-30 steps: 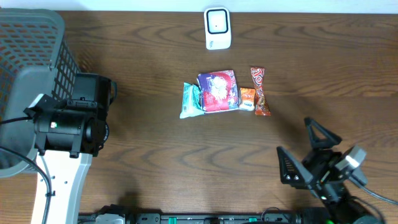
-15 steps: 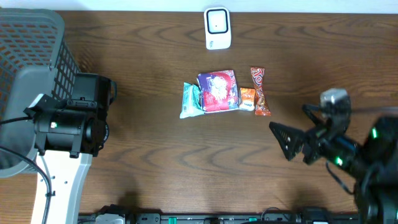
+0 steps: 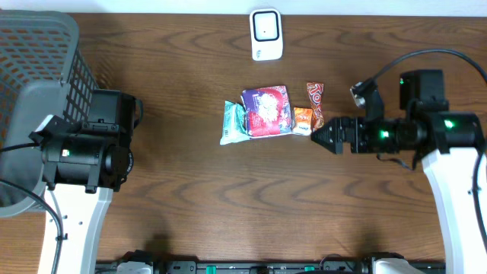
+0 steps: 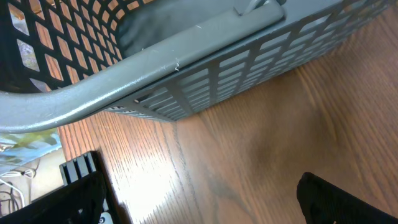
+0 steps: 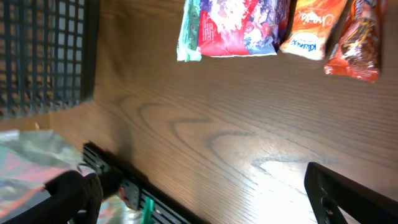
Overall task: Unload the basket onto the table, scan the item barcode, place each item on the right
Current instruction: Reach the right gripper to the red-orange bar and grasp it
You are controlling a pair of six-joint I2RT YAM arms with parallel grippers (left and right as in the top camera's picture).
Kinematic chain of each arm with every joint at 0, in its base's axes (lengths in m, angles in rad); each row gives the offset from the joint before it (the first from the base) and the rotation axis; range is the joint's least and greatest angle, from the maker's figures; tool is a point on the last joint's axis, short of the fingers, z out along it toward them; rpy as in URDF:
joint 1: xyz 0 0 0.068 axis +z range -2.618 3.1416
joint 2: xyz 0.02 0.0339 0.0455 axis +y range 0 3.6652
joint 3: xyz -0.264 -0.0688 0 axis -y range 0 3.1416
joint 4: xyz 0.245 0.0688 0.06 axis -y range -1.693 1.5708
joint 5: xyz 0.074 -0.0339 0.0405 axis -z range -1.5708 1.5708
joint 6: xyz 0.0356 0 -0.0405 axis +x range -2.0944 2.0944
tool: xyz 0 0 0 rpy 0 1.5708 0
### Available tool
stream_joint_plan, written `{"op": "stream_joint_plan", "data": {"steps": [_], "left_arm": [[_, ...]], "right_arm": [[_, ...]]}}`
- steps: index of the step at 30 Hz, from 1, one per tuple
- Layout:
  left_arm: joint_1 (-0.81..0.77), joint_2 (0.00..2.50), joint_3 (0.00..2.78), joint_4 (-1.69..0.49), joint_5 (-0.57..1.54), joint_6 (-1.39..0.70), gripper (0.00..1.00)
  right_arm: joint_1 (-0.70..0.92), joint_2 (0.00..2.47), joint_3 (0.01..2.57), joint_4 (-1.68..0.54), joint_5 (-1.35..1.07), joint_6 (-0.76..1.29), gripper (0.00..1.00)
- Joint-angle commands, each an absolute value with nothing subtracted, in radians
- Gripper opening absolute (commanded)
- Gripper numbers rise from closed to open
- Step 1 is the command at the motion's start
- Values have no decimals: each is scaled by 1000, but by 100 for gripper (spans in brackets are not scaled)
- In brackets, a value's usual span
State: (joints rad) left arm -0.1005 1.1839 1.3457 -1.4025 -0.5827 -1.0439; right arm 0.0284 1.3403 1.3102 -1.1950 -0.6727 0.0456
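Observation:
Several snack packets lie together mid-table: a teal one (image 3: pixel 233 122), a purple and red one (image 3: pixel 266 111), a small orange one (image 3: pixel 303 121) and a red-brown wrapper (image 3: pixel 317 112). No barcode shows on any of them. A white scanner (image 3: pixel 265 34) stands at the back edge. My right gripper (image 3: pixel 329 135) hovers open just right of the packets, tips pointing at them, holding nothing. In the right wrist view the purple packet (image 5: pixel 233 28), orange packet (image 5: pixel 311 28) and red-brown wrapper (image 5: pixel 354 40) lie beyond the open right gripper (image 5: pixel 208 199). My left gripper (image 4: pixel 202 199) stands open over bare wood beside the basket.
A grey mesh basket (image 3: pixel 38 68) fills the back left corner, its wall (image 4: pixel 205 81) close ahead of the left wrist. The left arm (image 3: pixel 84 152) sits beside it. A black rail (image 3: pixel 251 266) runs along the table's front edge.
The right arm has swung up from the front right edge to beside the packets, jaws still open. The left arm and the packets have not moved.

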Motion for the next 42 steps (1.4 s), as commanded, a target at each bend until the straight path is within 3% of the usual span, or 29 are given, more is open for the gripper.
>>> {"op": "stream_joint_plan", "data": {"steps": [1, 11, 17, 22, 31, 38, 42], "left_arm": [[-96, 1188, 1341, -1406, -607, -1048, 98], [-96, 1188, 1341, -1406, -607, -1048, 98], [-96, 1188, 1341, -1406, -606, -1048, 98], [-96, 1188, 1341, -1406, -607, -1048, 98], [-96, 1188, 1341, -1406, -607, -1048, 98], [-96, 1188, 1341, -1406, -607, -1048, 98], [-96, 1188, 1341, -1406, -607, -1048, 98]], "right_arm": [[37, 1404, 1330, -1164, -716, 150, 99], [39, 1538, 1329, -1032, -693, 179, 99], [53, 1580, 1328, -926, -370, 243, 99], [54, 1609, 1328, -826, -309, 290, 93], [80, 1713, 1328, -714, -255, 313, 99], [100, 1819, 1328, -595, -220, 299, 95], [100, 1874, 1328, -572, -117, 299, 84]]}}
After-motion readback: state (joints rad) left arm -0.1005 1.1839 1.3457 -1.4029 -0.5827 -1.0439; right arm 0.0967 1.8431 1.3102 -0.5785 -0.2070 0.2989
